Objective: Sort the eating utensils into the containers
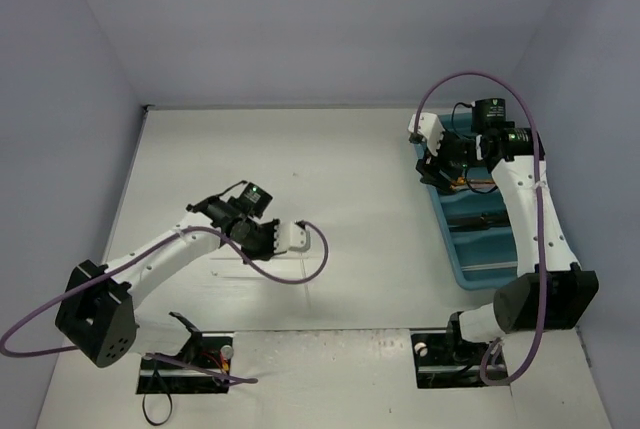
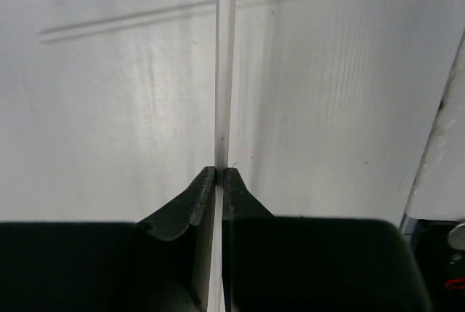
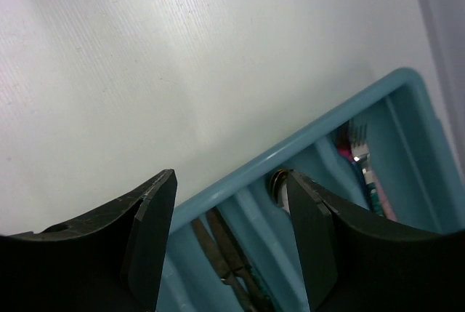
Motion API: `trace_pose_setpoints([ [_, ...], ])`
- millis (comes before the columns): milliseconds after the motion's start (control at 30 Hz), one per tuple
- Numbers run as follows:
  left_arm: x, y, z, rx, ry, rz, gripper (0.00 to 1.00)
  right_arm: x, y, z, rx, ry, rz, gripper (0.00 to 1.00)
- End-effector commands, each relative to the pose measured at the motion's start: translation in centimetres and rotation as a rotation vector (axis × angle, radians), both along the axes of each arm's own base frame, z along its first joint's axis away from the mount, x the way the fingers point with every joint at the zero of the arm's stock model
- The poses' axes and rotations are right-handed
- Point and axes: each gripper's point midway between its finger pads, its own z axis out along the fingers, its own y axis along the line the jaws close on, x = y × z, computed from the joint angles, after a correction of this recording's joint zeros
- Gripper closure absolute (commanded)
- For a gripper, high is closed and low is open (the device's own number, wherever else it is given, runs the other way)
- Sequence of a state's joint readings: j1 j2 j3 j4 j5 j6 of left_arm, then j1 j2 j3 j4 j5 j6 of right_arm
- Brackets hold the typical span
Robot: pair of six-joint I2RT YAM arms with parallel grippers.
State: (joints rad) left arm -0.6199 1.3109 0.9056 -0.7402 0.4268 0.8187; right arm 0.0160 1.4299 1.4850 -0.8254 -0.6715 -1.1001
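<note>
My left gripper (image 2: 219, 170) is shut on a thin white stick (image 2: 225, 72) that runs straight out ahead between the jaws, just above the white table. A second thin white stick (image 2: 218, 6) lies crosswise on the table beyond it. In the top view the left gripper (image 1: 265, 241) is at mid-table on the left. My right gripper (image 1: 432, 171) is open and empty above the far end of the teal-blue tray (image 1: 470, 281). The right wrist view shows the right gripper (image 3: 229, 181) over the tray rim (image 3: 320, 126), with dark knives (image 3: 225, 254), a gold spoon (image 3: 278, 181) and pink- and teal-handled forks (image 3: 363, 159) in separate compartments.
The tray lies along the right side of the table, partly under my right arm (image 1: 530, 209). Lilac walls enclose the table at the back and sides. The arm bases (image 1: 95, 314) and black mounting plates (image 1: 185, 364) sit at the near edge.
</note>
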Motion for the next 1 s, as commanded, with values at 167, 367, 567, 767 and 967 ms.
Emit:
trace_pose_setpoints([
  [167,2.8,-6.1,8.5,-0.337,0.43,0.585,1.0,-1.2,3.6,8.6,-0.185,-0.478,0.282,0.4],
  [367,6.1,-8.0,8.6,-0.324,0.688,0.989,1.0,-6.7,9.3,11.1,-0.182,-0.7,0.557,0.4],
  [567,6.2,-11.2,10.1,-0.421,1.0,0.974,1.0,-12.5,17.7,7.1,-0.132,-0.743,0.823,0.41],
  [767,6.4,-13.2,12.8,-0.577,1.243,0.854,1.0,-15.7,25.1,4.2,-0.064,-0.707,0.976,0.42],
  [967,6.0,-13.4,16.5,-0.745,1.263,0.742,1.0,-17.7,28.4,2.0,-0.049,-0.658,1.071,0.46],
])
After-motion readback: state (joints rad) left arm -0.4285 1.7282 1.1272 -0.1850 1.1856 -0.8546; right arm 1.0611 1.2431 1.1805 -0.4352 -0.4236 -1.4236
